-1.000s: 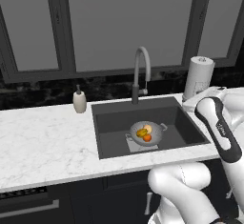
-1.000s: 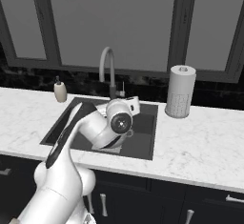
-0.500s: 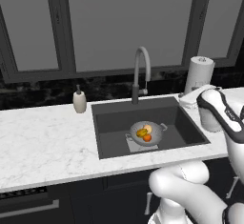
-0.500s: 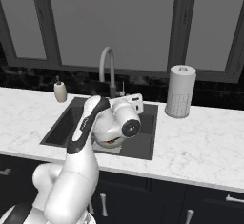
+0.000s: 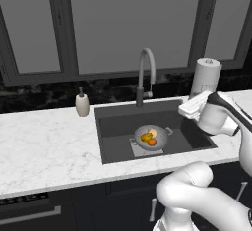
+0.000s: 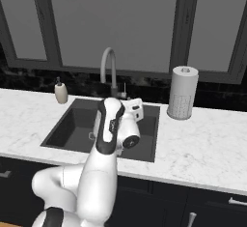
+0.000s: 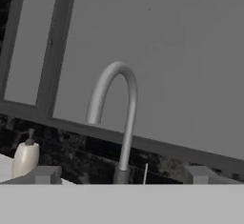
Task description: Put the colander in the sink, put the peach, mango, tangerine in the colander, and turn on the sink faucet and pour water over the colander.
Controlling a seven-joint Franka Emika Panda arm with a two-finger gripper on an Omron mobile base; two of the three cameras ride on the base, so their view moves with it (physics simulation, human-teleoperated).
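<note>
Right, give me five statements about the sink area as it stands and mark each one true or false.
1. The colander sits inside the sink. True.
2. Water runs from the sink faucet. False: no stream shows at its spout.
3. The fruits lie on the counter. False: the tangerine, mango and peach are in the colander.
4. The tool is open and holds nothing. True.
5. The soap bottle stands right of the faucet. False: it stands on the left; the paper towel roll is on the right.
</note>
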